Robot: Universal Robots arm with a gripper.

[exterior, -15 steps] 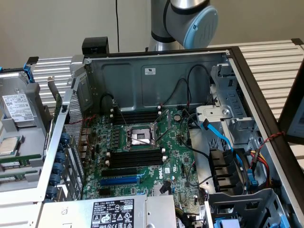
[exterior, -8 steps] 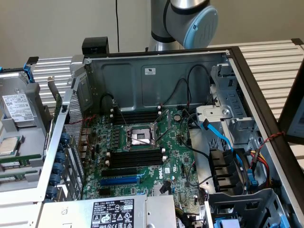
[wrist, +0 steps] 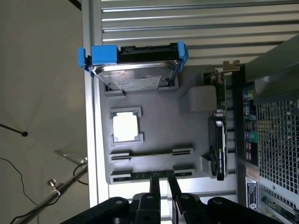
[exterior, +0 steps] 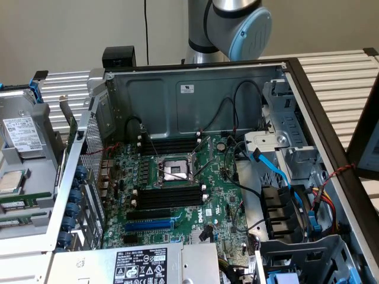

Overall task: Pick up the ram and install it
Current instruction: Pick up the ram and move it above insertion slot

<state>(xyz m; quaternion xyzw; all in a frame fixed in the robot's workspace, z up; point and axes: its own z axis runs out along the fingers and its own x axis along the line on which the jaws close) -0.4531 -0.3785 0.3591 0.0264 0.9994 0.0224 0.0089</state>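
In the wrist view a grey tray (wrist: 154, 119) holds two ram sticks lying parallel in their holders. One ram (wrist: 140, 174) lies right under my fingertips and the other ram (wrist: 152, 152) sits one holder further on. My gripper (wrist: 162, 179) hovers over the nearer stick, open, with a narrow gap between its black fingers (wrist: 153, 186) and nothing held. The two fingers stand apart along the stick's length. In the exterior view the same tray (exterior: 35, 177) stands at the left of the open computer case, with the green sticks (exterior: 13, 205) on it.
The tray also carries a hard drive in a blue bracket (wrist: 135, 70) and a CPU (wrist: 125, 127). In the case, black memory slots (exterior: 169, 198) flank the CPU socket (exterior: 173, 170) above a blue expansion slot (exterior: 148, 225). Cables and drive bays (exterior: 284, 207) crowd the exterior view's right.
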